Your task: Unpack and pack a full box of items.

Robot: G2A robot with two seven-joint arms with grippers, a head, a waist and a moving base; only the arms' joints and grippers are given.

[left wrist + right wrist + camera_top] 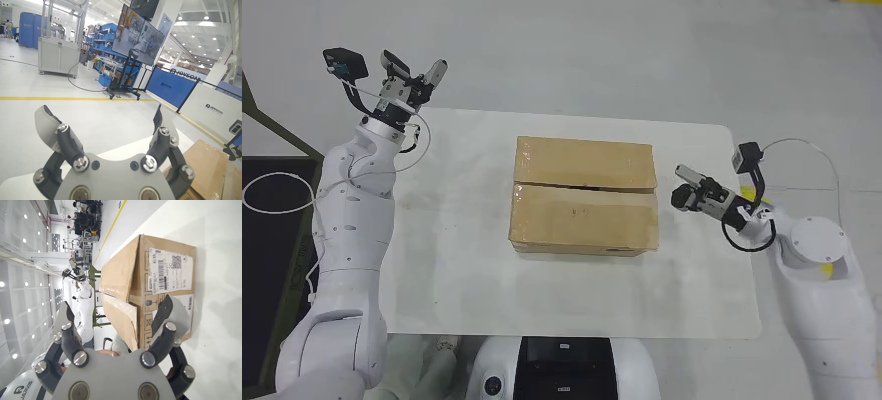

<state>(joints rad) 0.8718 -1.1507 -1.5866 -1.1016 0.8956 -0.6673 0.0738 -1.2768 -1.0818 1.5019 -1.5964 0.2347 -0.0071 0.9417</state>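
A brown cardboard box (584,196) stands in the middle of the white table (462,270), its two top flaps folded down with a seam between them. Its end face carries shipping labels (170,272). My right gripper (683,186) hovers just off the box's right end, open, with nothing between its fingers (164,313). My left gripper (412,75) is raised past the table's far left corner, away from the box, open and empty. A corner of the box (204,162) shows beside it in the left wrist view.
The table's white cover has bare room on all sides of the box. A green-framed stand with a dark inside is left of the table, and a white cable hangs from my left arm. Shelving, a screen stand (132,62) and blue barriers stand far off in the room.
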